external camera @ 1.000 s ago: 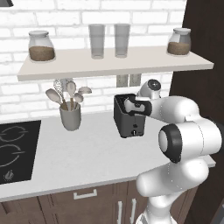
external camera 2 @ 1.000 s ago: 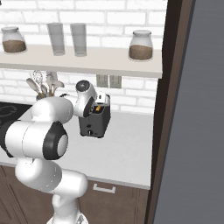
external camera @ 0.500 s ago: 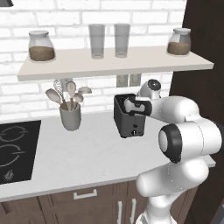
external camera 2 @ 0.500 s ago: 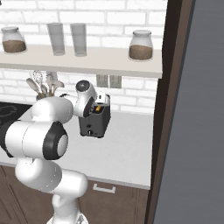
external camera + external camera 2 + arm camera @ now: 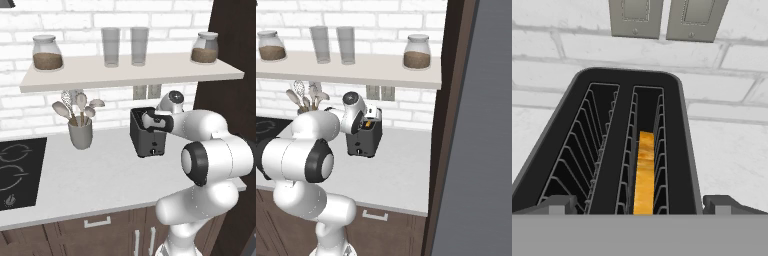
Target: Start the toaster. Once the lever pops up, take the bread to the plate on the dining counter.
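Nothing has moved: the gripper hangs wide open over the toaster, whose light, brittle bread wants a gentle pinch across its faces.

toaster: dark grey, black slots | bread: golden-tan | wall: white brick | outlet plates: grey
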